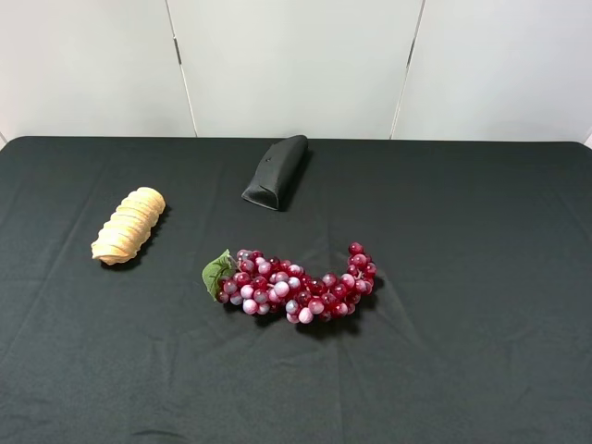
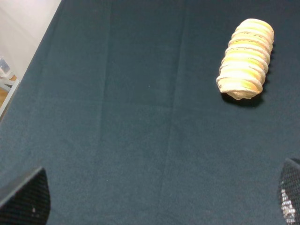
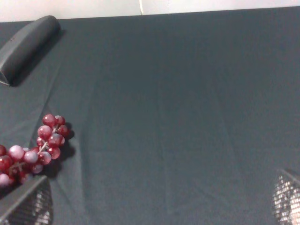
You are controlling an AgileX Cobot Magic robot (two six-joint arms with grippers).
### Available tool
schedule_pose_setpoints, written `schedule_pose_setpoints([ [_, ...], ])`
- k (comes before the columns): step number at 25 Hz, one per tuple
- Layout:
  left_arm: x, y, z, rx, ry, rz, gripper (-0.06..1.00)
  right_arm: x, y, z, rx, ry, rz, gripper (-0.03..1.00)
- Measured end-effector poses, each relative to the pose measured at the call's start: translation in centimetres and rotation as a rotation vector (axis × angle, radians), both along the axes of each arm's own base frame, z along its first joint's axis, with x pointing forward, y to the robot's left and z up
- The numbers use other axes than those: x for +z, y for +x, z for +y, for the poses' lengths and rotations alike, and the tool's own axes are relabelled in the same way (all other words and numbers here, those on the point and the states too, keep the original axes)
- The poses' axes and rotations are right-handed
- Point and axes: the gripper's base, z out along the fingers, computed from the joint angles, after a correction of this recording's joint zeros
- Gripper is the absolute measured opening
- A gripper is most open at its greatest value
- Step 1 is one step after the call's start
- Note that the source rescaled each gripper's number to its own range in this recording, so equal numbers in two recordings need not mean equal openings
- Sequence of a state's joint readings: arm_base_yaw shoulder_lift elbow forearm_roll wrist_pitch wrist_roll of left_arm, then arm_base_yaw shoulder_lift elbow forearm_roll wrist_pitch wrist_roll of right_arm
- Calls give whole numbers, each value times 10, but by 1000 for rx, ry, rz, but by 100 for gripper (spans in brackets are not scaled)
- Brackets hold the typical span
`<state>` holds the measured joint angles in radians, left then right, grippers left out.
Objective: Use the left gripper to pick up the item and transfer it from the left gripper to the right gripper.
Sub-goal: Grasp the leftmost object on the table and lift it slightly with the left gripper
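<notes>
Item (image 1: 129, 226), the pale ridged roll, lay on the black cloth (image 1: 462, 370) ahead of the left pincer (image 2: 157, 201) and off toward one of its fingers. It was well apart from both tips, with its long axis running roughly away from the pincer. That pincer stood spread wide and empty. The right pincer (image 3: 156, 201) was likewise spread and empty, with the grape bunch (image 3: 47, 133) just ahead of one of its fingers. Reaching was the step in hand. Doing it well probably meant sliding sideways until the roll sat centred between the fingers, then descending so they closed across its narrow width. Gripping nearer one end would likely leave the other end free for the right pincer to take.
</notes>
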<state>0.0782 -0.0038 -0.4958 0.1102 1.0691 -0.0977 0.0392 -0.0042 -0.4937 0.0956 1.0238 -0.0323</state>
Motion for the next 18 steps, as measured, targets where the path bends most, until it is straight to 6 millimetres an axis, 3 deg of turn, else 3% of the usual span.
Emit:
schedule_pose_setpoints([
  [12, 2, -1, 0, -17, 26, 0, 99, 0, 0, 0, 0, 0, 0, 100],
  [18, 27, 8, 1, -25, 30, 53, 100, 0, 0, 0, 0, 0, 0, 100],
])
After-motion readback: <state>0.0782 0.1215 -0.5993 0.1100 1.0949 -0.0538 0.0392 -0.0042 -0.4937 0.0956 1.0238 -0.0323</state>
